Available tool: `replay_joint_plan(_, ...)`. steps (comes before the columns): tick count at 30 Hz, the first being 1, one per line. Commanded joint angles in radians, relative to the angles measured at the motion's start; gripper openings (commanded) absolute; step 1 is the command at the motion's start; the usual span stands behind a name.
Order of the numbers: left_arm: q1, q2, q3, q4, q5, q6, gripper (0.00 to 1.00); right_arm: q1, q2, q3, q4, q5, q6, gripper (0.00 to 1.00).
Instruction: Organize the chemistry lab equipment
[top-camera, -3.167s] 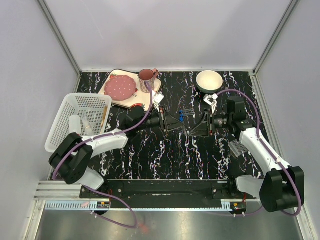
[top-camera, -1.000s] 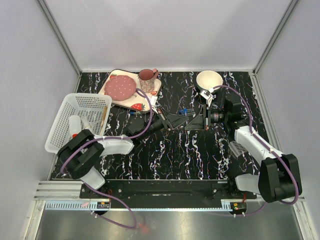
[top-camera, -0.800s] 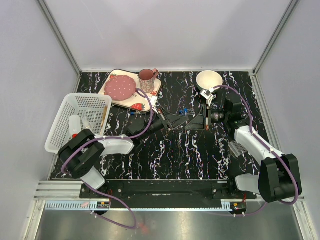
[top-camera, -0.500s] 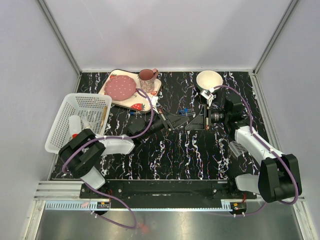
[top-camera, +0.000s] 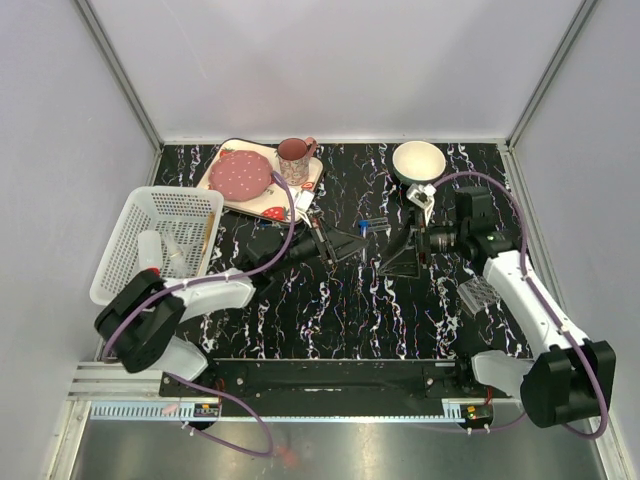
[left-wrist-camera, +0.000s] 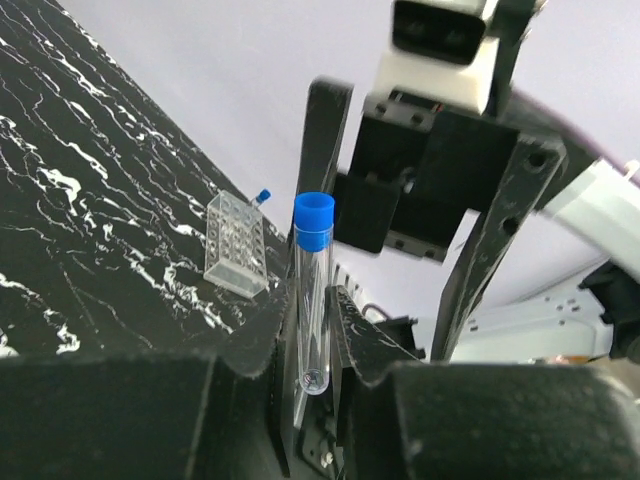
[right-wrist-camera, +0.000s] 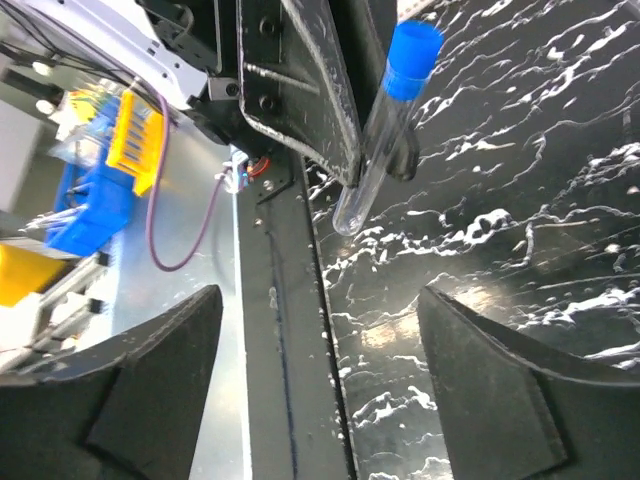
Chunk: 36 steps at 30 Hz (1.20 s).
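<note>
A clear test tube with a blue cap (left-wrist-camera: 312, 290) stands between my left gripper's fingers, and the left gripper (left-wrist-camera: 312, 335) is shut on its lower part. From above, that tube (top-camera: 363, 227) sticks out of the left gripper (top-camera: 352, 240) at mid-table. My right gripper (top-camera: 395, 257) faces it from the right, open and apart from the tube. In the right wrist view the tube (right-wrist-camera: 385, 130) hangs from the left gripper's black fingers (right-wrist-camera: 300, 90), beyond my wide-open right gripper (right-wrist-camera: 320, 400). The clear perforated tube rack (top-camera: 478, 293) lies on the table to the right.
A white basket (top-camera: 150, 215) at the left holds the white squeeze bottle (top-camera: 152, 250) and thin wooden sticks (top-camera: 207, 235). The strawberry-print tray (top-camera: 262, 205) with pink plate and cup sits at the back left. A white bowl (top-camera: 418, 160) is at the back right.
The right gripper has let go of the test tube and opened wide. The left gripper has closed on the tube and keeps it.
</note>
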Motion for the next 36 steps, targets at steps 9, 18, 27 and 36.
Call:
replay_joint_plan(9,-0.008,-0.159,0.051,-0.34,0.209,0.297,0.12,-0.007,0.12,0.391,-0.616,0.072,-0.389,0.84)
replay_joint_plan(18,-0.074,-0.047,0.121,-0.229,0.194,0.222,0.12,-0.007,0.203,0.38,-0.553,0.034,-0.27,0.81)
replay_joint_plan(27,-0.083,-0.012,0.14,-0.205,0.158,0.195,0.12,-0.007,0.194,0.356,-0.513,0.017,-0.226,0.52)
replay_joint_plan(36,-0.083,0.005,0.134,-0.162,0.14,0.152,0.12,0.001,0.196,0.34,-0.507,0.029,-0.223,0.51)
